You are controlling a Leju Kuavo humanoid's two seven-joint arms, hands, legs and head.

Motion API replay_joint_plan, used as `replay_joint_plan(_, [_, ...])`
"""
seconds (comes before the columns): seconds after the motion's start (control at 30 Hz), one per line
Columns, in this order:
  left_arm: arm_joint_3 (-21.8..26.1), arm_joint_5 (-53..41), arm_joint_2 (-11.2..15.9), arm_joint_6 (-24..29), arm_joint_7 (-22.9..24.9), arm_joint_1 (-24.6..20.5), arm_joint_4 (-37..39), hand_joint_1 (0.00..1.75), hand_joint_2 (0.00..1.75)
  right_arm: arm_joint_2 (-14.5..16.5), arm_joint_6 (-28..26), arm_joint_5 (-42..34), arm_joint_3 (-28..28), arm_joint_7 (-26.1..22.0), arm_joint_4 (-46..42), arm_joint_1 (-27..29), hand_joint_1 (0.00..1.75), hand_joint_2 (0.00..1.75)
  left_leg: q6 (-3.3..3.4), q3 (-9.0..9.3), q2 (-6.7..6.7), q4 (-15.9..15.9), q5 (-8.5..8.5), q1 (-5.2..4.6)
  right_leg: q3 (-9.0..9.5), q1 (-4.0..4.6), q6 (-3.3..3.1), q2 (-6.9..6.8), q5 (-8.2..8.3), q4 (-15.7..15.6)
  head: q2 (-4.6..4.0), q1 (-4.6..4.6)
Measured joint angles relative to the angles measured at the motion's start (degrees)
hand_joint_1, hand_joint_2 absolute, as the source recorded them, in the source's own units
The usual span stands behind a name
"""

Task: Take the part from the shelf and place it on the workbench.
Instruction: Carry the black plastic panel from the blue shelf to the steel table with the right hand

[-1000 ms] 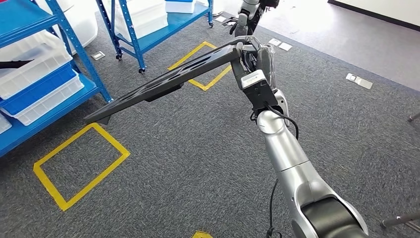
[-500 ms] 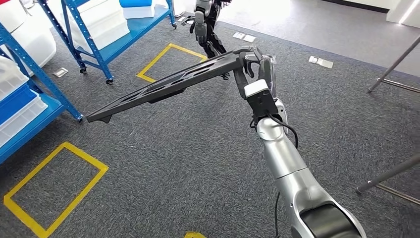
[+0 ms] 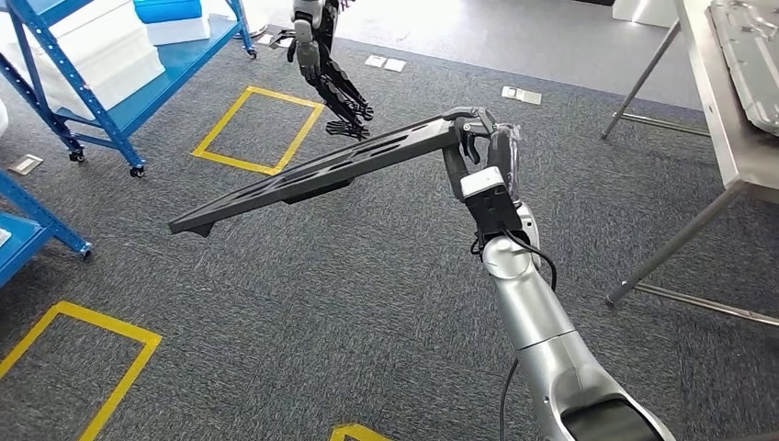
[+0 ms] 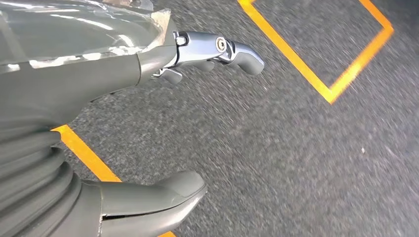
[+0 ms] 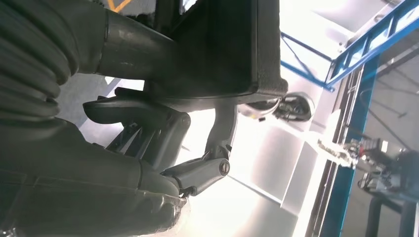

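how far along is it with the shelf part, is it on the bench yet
Picking up looks done: the right hand grips one end of the long black part, which is clear of the blue shelf and held out over the carpet. The carry is in hand. Still left: setting it on the metal workbench at the right edge of the head view. The left hand holds nothing.

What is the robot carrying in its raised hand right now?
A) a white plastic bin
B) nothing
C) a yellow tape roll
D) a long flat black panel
D: the right hand grips one end of the long flat black panel, held out above the grey carpet.
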Motion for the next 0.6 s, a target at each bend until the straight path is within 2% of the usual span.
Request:
replay_joint_plan(0.07, [-0.26, -0.49, -0.12, -0.03, 0.03, -0.34, -0.03, 0.0, 1.75, -0.44, -0.09, 0.26, -0.6, 0.32, -0.93, 0.2, 1.75, 1.75, -0.37, -0.03, 1.08, 0.29, -0.19, -0.32, 4.53, 0.48, -0.13, -2.29, 2.11, -7.74, 0.0, 0.01])
replay_joint_plan(0.1, [-0.41, -0.67, -0.18, -0.02, 0.04, -0.48, -0.05, 0.0, 1.75, -0.64, -0.16, 0.34, -0.9, 0.42, -1.35, 0.32, 1.75, 1.75, -0.62, -0.03, 1.55, 0.42, -0.26, -0.47, 5.5, 0.7, -0.46, -2.86, 2.57, -9.52, 0.0, 0.0])
replay_joint_plan(0.13, [-0.56, -0.79, -0.23, 0.01, 0.06, -0.58, -0.08, 0.0, 1.75, -0.85, -0.22, 0.38, -1.2, 0.48, -1.69, 0.54, 1.75, 1.75, -0.87, -0.02, 2.07, 0.46, -0.29, -0.54, 5.51, 0.95, -0.83, -2.52, 2.68, -9.78, 0.0, -0.01])
replay_joint_plan(0.17, [-0.73, -0.86, -0.3, 0.04, 0.07, -0.69, -0.1, 0.0, 1.75, -1.05, -0.27, 0.42, -1.51, 0.55, -2.03, 0.79, 1.75, 1.75, -1.15, -0.02, 2.55, 0.5, -0.33, -0.46, 5.41, 0.8, -1.2, -1.75, 2.92, -9.89, 0.0, -0.03])
replay_joint_plan(0.2, [-0.91, -0.95, -0.34, 0.05, 0.08, -0.84, -0.13, 0.0, 1.75, -1.25, -0.33, 0.49, -1.79, 0.6, -2.37, 1.02, 1.75, 1.75, -1.52, -0.13, 2.16, 0.77, -0.65, -0.29, 5.35, 0.58, -1.51, -1.09, 3.11, -9.96, 0.0, -0.05])
replay_joint_plan(0.27, [-1.21, -1.19, -0.43, 0.06, 0.08, -1.09, -0.16, 0.0, 1.75, -1.49, -0.45, 0.74, -2.15, 0.77, -3.02, 1.26, 1.75, 1.75, -2.24, -1.31, -0.42, 3.61, -2.94, 0.15, 5.21, 0.08, -2.22, 0.08, 3.52, -10.11, 0.0, -0.07])
replay_joint_plan(0.3, [-1.28, -1.3, -0.43, 0.06, 0.08, -1.15, -0.16, 0.0, 1.75, -1.54, -0.54, 1.0, -2.24, 0.86, -3.25, 1.32, 1.75, 1.75, -2.54, -2.73, -2.13, 6.9, -4.97, 0.33, 5.07, 0.01, -2.46, 0.68, 3.66, -10.11, 0.0, -0.09])
replay_joint_plan(0.33, [-1.31, -1.44, -0.42, 0.07, 0.09, -1.13, -0.16, 0.0, 1.75, -1.59, -0.67, 1.33, -2.34, 1.0, -3.37, 1.42, 1.75, 1.75, -2.69, -4.49, -3.15, 10.87, -7.01, 0.44, 4.91, 0.03, -2.64, 1.3, 3.78, -10.08, 0.0, -0.11])
replay_joint_plan(0.37, [-1.32, -1.55, -0.39, 0.07, 0.1, -1.12, -0.15, 0.0, 1.75, -1.66, -0.83, 1.72, -2.48, 1.17, -3.45, 1.61, 1.75, 1.75, -2.79, -6.13, -3.61, 14.42, -8.4, 0.5, 4.75, 0.09, -2.76, 2.03, 3.88, -10.06, 0.0, -0.14])
replay_joint_plan(0.4, [-1.34, -1.67, -0.38, 0.08, 0.11, -1.13, -0.15, 0.0, 1.75, -1.78, -0.99, 2.13, -2.69, 1.32, -3.48, 1.85, 1.75, 1.75, -2.81, -7.03, -3.79, 16.32, -8.65, 0.56, 4.62, 0.14, -2.79, 2.83, 3.98, -10.01, 0.0, -0.15])
replay_joint_plan(0.43, [-1.39, -1.78, -0.39, 0.07, 0.13, -1.16, -0.16, 0.0, 1.75, -1.92, -1.14, 2.48, -2.94, 1.48, -3.48, 2.08, 1.75, 1.75, -2.76, -6.67, -3.93, 15.63, -7.55, 0.65, 4.56, 0.16, -2.78, 3.63, 4.05, -9.96, 0.0, -0.16])
replay_joint_plan(0.47, [-1.47, -1.84, -0.41, 0.05, 0.13, -1.22, -0.16, 0.0, 1.75, -2.07, -1.22, 2.74, -3.18, 1.59, -3.49, 2.24, 1.75, 1.75, -2.66, -5.21, -4.34, 12.75, -5.54, 0.76, 4.54, 0.16, -2.73, 4.42, 4.11, -9.88, 0.0, -0.16])
replay_joint_plan(0.53, [-1.66, -1.91, -0.42, -0.12, 0.15, -1.34, -0.17, 0.0, 1.75, -2.33, -1.31, 3.02, -3.6, 1.76, -3.47, 2.26, 1.75, 1.75, -2.33, -1.41, -6.87, 5.22, -2.13, 1.09, 4.39, 0.22, -2.47, 5.8, 4.27, -9.66, 0.0, -0.14])
replay_joint_plan(0.6, [-1.88, -2.02, -0.45, -0.33, 0.16, -1.46, -0.16, 0.0, 1.75, -2.57, -1.36, 3.07, -4.02, 1.87, -3.44, 2.18, 1.75, 1.75, -2.06, 0.14, -8.51, 1.87, -1.45, 1.12, 3.74, 0.19, -1.83, 7.06, 4.66, -9.55, 0.0, -0.15])
